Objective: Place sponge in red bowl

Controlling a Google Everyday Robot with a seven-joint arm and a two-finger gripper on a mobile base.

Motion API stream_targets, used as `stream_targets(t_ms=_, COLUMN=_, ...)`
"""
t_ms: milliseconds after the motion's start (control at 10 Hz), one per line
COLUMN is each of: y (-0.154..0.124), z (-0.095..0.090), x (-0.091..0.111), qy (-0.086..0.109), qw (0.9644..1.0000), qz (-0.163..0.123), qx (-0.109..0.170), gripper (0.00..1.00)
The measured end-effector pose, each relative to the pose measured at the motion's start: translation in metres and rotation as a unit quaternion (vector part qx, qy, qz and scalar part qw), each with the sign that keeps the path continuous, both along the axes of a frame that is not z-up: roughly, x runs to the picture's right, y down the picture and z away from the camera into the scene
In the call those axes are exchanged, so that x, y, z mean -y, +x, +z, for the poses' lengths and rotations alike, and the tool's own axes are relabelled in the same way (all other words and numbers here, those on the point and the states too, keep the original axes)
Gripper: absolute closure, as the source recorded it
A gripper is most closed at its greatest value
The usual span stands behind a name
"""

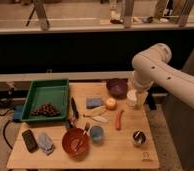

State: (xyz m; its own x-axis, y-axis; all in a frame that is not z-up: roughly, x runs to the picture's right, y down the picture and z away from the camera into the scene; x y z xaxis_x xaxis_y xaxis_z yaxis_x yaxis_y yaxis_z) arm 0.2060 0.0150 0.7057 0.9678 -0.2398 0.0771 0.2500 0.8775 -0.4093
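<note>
The sponge (94,102) is a small flat blue block lying on the wooden table (115,150), just left of the middle. The red bowl (75,143) stands near the front edge, left of centre, with a utensil resting in it. My white arm (155,62) reaches in from the right. Its gripper (138,96) hangs high above the table's back right, by a white cup (132,98), well to the right of the sponge and far from the bowl. Nothing shows in the gripper.
A dark purple bowl (117,87), an orange fruit (110,103), a red carrot-like stick (120,120), a light-blue cup (96,133) and a metal cup (138,137) lie around. A green tray (50,90) with grapes is left. A grey-blue bundle (45,143) is front left.
</note>
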Motion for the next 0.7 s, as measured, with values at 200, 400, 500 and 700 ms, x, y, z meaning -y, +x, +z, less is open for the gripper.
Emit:
stream_targets(t_ms=200, y=-0.005, z=0.000, x=0.002, qy=0.008, qw=0.9998, qz=-0.014, qx=0.008, gripper=0.20)
stream_targets(t_ms=400, y=-0.021, z=0.006, x=0.009, qy=0.016, qw=0.9991, qz=-0.034, qx=0.019, gripper=0.20)
stream_targets(t_ms=500, y=-0.021, z=0.007, x=0.010, qy=0.019, qw=0.9989, qz=-0.038, qx=0.021, gripper=0.20)
stream_targets(t_ms=700, y=-0.027, z=0.010, x=0.015, qy=0.024, qw=0.9979, qz=-0.052, qx=0.029, gripper=0.20)
